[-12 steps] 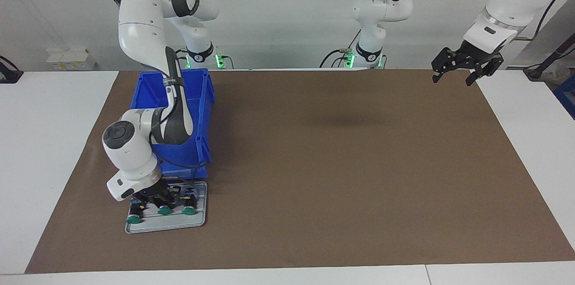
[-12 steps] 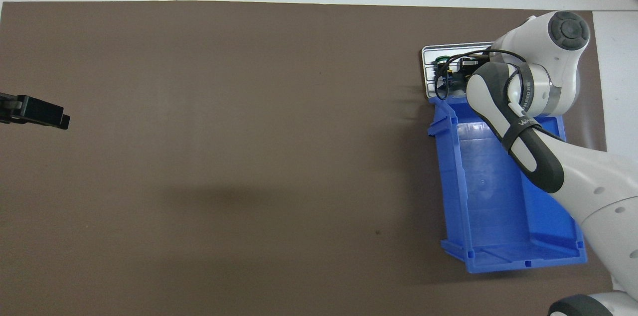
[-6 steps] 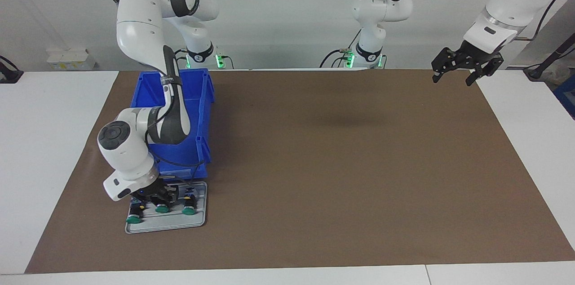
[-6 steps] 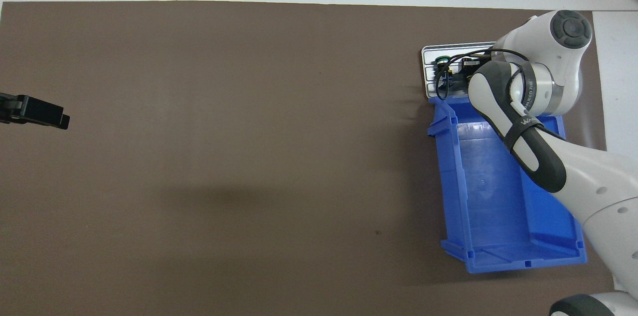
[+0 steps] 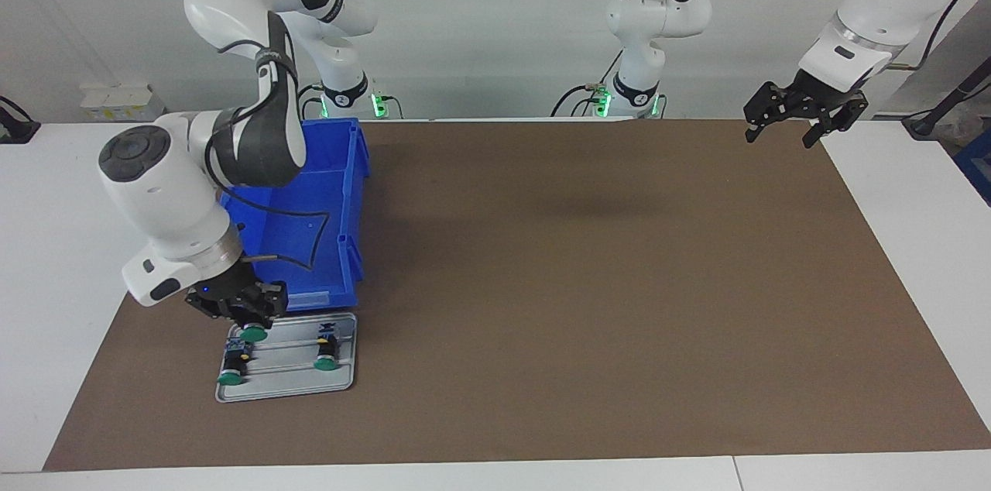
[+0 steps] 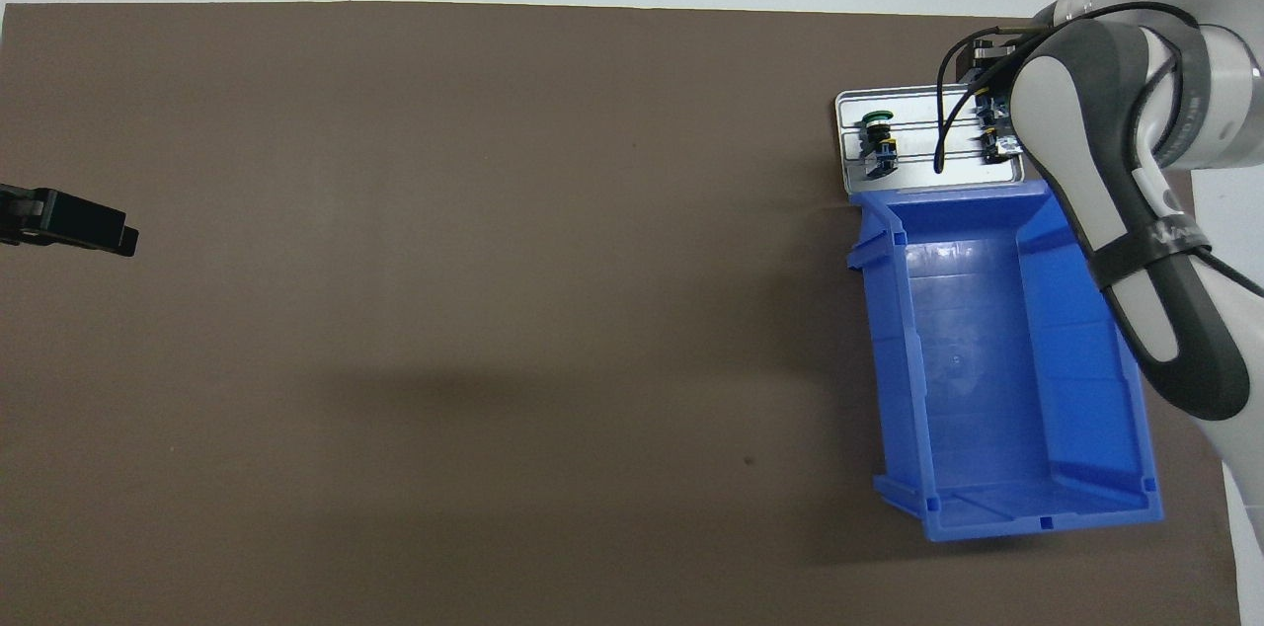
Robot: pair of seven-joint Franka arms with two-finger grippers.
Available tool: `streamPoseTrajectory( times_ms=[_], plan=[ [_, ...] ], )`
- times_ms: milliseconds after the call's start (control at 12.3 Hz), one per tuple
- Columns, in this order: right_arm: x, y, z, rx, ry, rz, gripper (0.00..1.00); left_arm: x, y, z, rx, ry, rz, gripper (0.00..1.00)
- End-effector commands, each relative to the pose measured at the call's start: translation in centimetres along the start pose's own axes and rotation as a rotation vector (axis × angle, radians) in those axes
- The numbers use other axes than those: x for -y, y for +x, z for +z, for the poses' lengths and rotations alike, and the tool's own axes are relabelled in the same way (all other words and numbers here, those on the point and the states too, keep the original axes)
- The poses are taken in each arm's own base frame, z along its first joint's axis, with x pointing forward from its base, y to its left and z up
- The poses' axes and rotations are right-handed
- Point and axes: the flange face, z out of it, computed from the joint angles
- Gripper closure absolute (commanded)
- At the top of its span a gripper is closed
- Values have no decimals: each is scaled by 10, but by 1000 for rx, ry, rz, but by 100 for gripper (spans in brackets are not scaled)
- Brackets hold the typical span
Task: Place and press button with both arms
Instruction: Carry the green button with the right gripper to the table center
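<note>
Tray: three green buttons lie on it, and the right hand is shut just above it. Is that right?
Not quite. Only two lie on the tray: one button at one end and another button at the other. The third button is gripped in the right hand, held clear of the tray. The facing view shows it. The hand is indeed shut, but well above the tray.
</note>
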Motion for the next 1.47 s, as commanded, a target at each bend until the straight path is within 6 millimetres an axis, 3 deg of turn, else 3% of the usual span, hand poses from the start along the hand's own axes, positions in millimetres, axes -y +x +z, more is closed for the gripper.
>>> streamPoseTrajectory(
  times_ms=[0, 163, 407, 489, 570, 652, 733, 896, 978, 1141, 1222, 1304, 1385],
  plan=[
    [100, -22, -20, 15, 3, 95, 100, 2, -9, -1, 3, -12, -2, 0],
    [162, -36, -23, -3, 24, 245, 100, 2, -9, -1, 3, -12, -2, 0],
    [211, -49, -26, -23, 54, 508, 100, 2, -9, -1, 3, -12, -2, 0],
    [218, -50, -25, -29, 58, 626, 100, 2, -9, -1, 3, -12, -2, 0],
    [243, -60, -20, -38, 38, 702, 100, 2, -9, -1, 3, -12, -2, 0],
    [271, -72, -8, -73, -13, 745, 100, 2, -9, -1, 3, -12, -2, 0],
    [287, -81, 10, -89, -70, 801, 100, 2, -9, -1, 3, -12, -2, 0],
    [334, -102, 58, -91, -119, 896, 100, 2, -9, -1, 3, -12, -2, 0],
    [359, -104, 67, -109, -105, 970, 100, 2, -9, -1, 3, -12, -2, 0],
    [377, -95, 59, -125, -23, 1208, 100, 2, -9, -1, 3, -12, -2, 0],
    [383, -98, 66, -121, -23, 1254, 100, 2, -9, -1, 3, -12, -2, 0],
    [403, -114, 95, -115, -54, 1253, 100, 2, -9, -1, 3, -12, -2, 0],
    [415, -118, 103, -115, -11, 1313, 100, 2, -9, -1, 3, -12, -2, 0]
  ],
)
